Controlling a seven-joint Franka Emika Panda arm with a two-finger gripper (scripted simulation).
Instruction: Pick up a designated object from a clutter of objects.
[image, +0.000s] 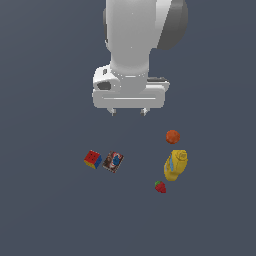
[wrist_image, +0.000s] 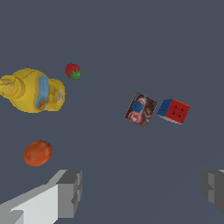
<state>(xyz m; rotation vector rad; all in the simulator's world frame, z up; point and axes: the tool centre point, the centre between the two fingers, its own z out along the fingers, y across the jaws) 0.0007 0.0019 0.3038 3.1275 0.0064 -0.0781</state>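
I'm in the approach step: my pincer hangs wide and empty above the tabletop, and next I'd judge it must shift toward the exterior view's right, toward the side with the yellow bottle and the strawberry.
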